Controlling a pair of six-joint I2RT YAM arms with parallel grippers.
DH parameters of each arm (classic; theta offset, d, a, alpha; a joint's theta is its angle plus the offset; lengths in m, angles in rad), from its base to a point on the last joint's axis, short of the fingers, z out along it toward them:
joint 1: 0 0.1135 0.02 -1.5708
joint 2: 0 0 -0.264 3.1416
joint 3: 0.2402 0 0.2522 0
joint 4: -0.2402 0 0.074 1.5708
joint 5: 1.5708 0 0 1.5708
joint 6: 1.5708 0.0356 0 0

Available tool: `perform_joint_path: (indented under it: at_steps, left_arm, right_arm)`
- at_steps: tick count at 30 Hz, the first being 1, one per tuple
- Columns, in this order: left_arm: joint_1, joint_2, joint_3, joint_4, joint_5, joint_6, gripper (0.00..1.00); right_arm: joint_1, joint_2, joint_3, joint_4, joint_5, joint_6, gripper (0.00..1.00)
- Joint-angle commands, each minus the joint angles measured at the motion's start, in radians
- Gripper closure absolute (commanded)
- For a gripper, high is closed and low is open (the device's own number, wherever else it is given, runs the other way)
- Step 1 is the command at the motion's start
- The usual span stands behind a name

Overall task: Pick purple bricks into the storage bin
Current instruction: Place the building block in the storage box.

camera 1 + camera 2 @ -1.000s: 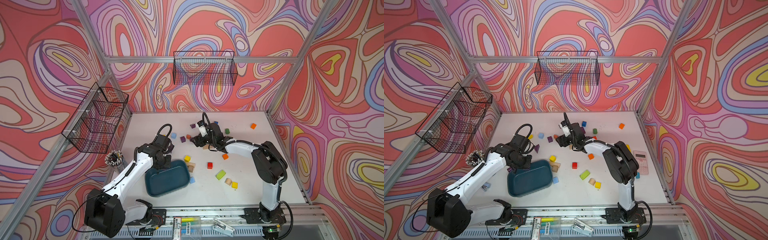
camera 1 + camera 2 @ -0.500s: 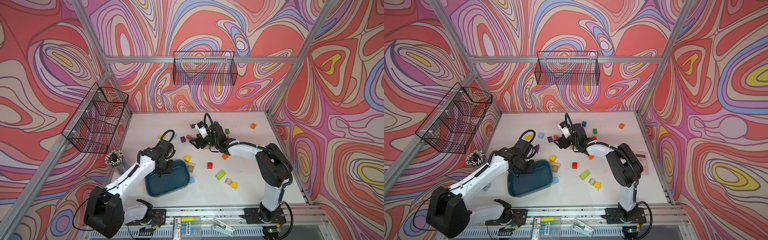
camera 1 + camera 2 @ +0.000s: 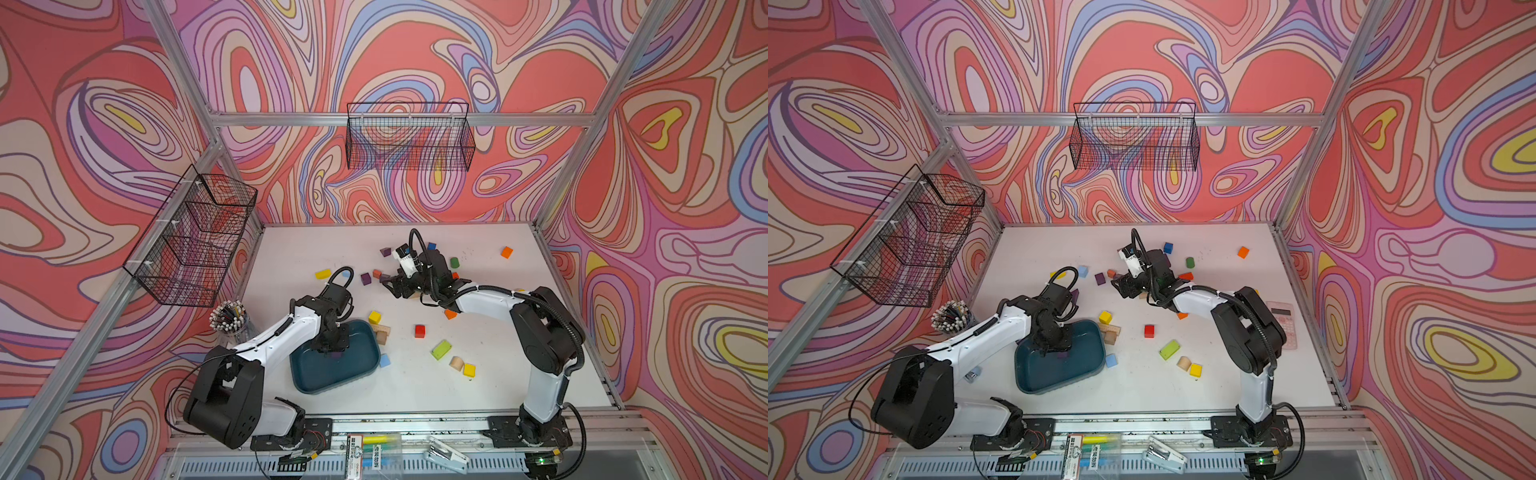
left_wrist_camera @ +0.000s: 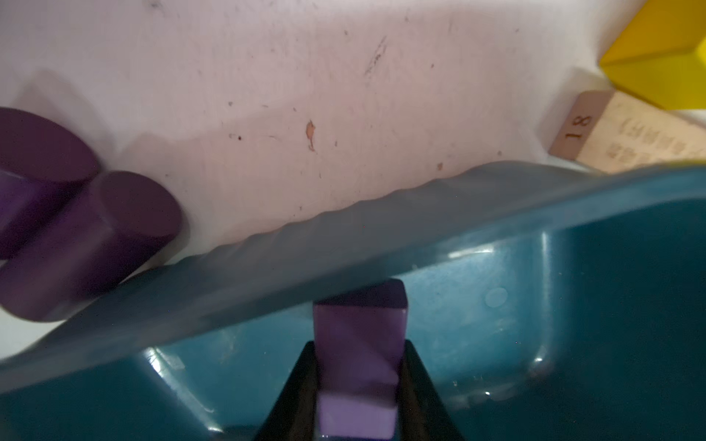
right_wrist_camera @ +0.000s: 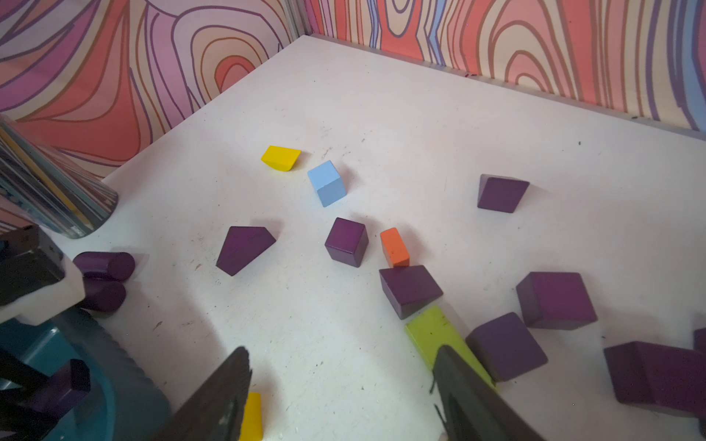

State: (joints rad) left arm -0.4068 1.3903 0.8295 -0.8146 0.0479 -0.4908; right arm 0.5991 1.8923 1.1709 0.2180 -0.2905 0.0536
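My left gripper [image 4: 359, 349] is shut on a purple brick [image 4: 359, 336], a small cuboid, held low inside the teal storage bin [image 4: 611, 305]. Both top views show that gripper [image 3: 332, 350] over the bin's [image 3: 357, 372] far-left part. My right gripper [image 5: 342, 353] stands open above bare table, its fingers wide apart and holding nothing. Several loose purple bricks lie around it: a wedge [image 5: 244, 248], a cube [image 5: 347, 241], another wedge [image 5: 408, 290] and bigger blocks [image 5: 556, 299]. Two purple cylinders [image 4: 95, 236] lie just outside the bin's rim.
Other coloured blocks are scattered about: yellow [image 3: 374, 317], red [image 3: 419, 331], lime green [image 3: 441, 349], orange [image 3: 506, 252]. A cup of pencils [image 3: 228, 318] stands at the left edge and a pink calculator [image 3: 1281, 318] at the right. Black wire baskets [image 3: 409, 137] hang on the walls.
My left gripper has lowered the purple brick deeper into the bin. The right arm has barely shifted.
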Motion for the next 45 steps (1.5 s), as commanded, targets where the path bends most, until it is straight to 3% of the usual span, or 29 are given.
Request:
perform_joint_path:
  at_steps: [1,8,16,28,45]
  left_arm:
    - [-0.005,0.012,0.006,-0.005,-0.023,-0.013,0.73]
    - [-0.006,-0.05,0.024,-0.029,-0.052,-0.027,0.48]
    - [-0.006,-0.107,0.079,-0.089,-0.092,-0.033,0.32]
    - [-0.004,-0.121,0.268,-0.177,-0.124,0.013,0.29]
    - [-0.005,0.086,0.456,-0.102,-0.14,0.238,0.24]
  right_arm:
    - [0.007,-0.036,-0.02,0.03,0.037,-0.019,0.21]
    - [0.007,-0.017,-0.017,0.046,0.06,-0.008,0.21]
    - [0.007,0.0,-0.017,0.059,0.096,0.026,0.21]
    - [0.007,-0.034,-0.075,0.107,0.221,0.09,0.21]
    - [0.007,-0.021,-0.141,0.247,0.258,0.103,0.21]
